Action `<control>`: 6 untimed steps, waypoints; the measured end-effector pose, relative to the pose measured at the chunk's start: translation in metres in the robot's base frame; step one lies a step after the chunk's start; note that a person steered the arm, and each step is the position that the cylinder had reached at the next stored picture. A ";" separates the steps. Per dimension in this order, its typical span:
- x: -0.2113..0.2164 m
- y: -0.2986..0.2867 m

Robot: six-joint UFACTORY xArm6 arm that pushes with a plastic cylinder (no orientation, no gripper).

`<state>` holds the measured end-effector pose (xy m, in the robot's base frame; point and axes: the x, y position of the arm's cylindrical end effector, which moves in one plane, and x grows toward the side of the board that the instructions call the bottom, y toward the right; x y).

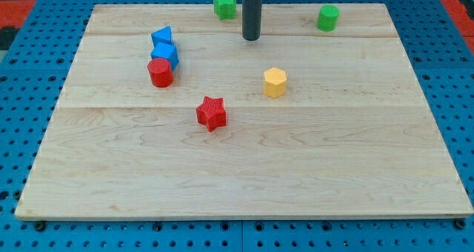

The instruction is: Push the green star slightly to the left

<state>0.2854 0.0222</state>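
The green star (pixel 224 4) lies at the view's top edge of the wooden board (pixel 244 170), a little left of centre. My tip (pixel 251 38) is the lower end of the dark rod, which comes down from the view's top. The tip stands just right of and below the green star, with a small gap between them. A second green block (pixel 328 17), rounded in shape, lies at the view's top right.
A blue triangle-like block (pixel 162 36), a blue cube (pixel 165 55) and a red cylinder (pixel 160 73) cluster at the view's left. A red star (pixel 212 113) lies near the middle. A yellow hexagon (pixel 275 82) lies right of centre.
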 end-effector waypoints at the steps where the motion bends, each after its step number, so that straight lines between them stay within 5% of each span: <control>1: 0.005 -0.001; 3: -0.093 0.026; 4: -0.091 -0.033; 6: 0.025 -0.175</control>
